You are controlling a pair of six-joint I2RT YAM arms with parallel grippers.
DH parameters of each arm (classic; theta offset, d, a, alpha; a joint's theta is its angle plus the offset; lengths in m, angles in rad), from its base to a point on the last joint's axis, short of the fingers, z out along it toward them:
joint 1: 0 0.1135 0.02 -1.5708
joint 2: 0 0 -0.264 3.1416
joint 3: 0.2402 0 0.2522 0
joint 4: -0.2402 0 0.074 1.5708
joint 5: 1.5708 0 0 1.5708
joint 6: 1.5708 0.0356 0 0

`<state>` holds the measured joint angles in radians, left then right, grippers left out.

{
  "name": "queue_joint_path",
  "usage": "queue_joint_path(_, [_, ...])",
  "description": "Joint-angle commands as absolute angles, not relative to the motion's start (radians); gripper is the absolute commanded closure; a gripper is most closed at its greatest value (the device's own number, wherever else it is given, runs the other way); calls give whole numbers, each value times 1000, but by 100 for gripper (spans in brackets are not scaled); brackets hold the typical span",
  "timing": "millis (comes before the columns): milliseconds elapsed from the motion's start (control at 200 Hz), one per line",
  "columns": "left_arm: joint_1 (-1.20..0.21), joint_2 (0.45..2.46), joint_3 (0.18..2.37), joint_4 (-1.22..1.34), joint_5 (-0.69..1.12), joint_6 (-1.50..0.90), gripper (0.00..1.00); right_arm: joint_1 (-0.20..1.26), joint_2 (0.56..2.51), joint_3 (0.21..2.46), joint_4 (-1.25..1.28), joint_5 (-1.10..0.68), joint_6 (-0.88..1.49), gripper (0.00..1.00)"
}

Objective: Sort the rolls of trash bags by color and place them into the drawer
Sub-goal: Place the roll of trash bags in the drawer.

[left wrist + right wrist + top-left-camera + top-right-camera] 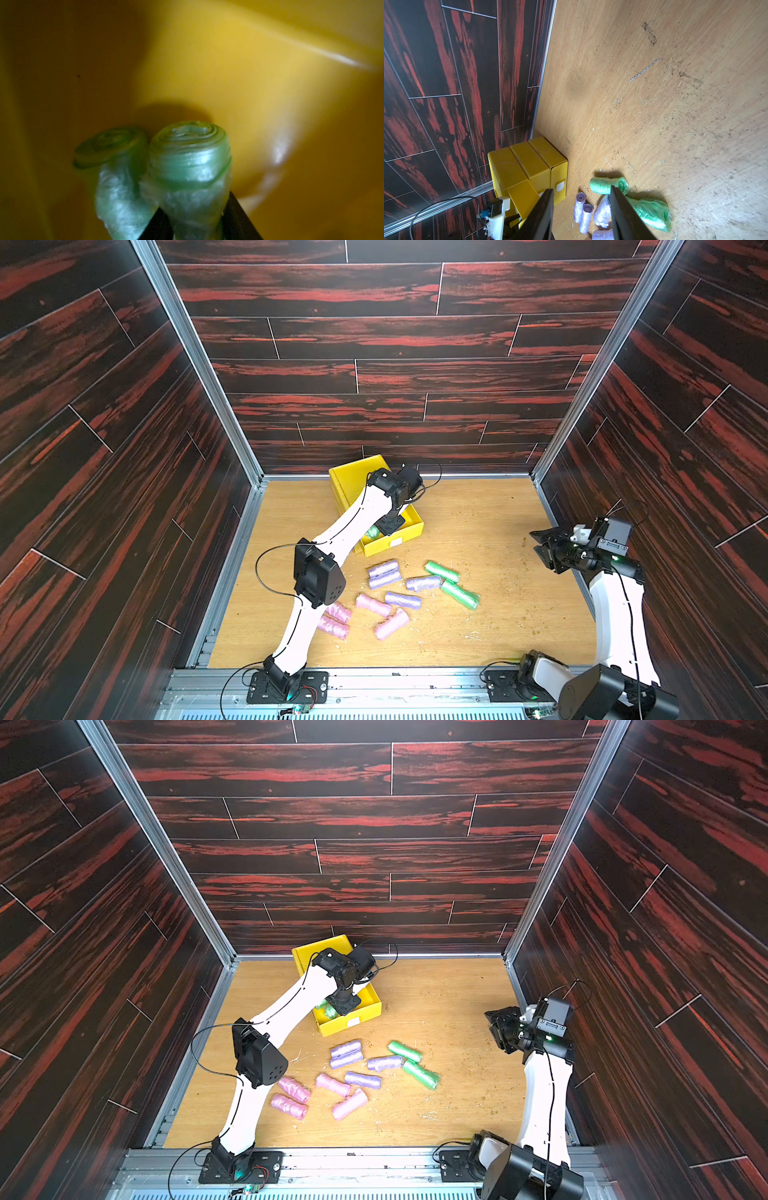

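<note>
The yellow drawer chest [353,477] stands at the back, with its top drawer [395,541] pulled out. My left gripper [195,201] reaches down into that drawer, its fingers apart on either side of a green roll [191,158]. A second green roll [116,166] lies right beside it. On the table in front lie two green rolls [441,571], several purple rolls [383,568] and several pink rolls [372,605]. My right gripper [540,547] hovers open and empty at the right side, away from the rolls.
The left arm's elbow [318,574] hangs over the pink rolls [294,1089] at the left. Dark wood-pattern walls close in the back and both sides. The wooden table [478,522] carries scattered crumbs and scraps.
</note>
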<state>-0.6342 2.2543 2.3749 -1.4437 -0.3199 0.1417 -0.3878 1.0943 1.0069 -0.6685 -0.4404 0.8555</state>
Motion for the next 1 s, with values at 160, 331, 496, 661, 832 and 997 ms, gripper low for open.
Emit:
queue_joint_path(160, [-588,2306,2443,-1455,-466,127,53,-383,1099,1032,-671,-435,851,52])
queue_joint_path(331, [-587,2300,2462,-1452,-437,130,44,-383,1099,1031,-672,-435,851,52])
queue_joint_path(496, [-587,2281,2461,-1453,-422,130,34,-383,1099,1030,-672,-435,852,52])
queue_joint_path(661, [-591,2255,2464,-1453,-408,128,28,-381,1097,1028,-667,-435,857,52])
queue_joint_path(832, [-595,2231,2487,-1450,-401,129,28,-380,1094,1029,-666,-435,861,52])
queue_joint_path(997, [-599,2216,2505,-1450,-408,132,31,-379,1095,1030,-663,-435,861,52])
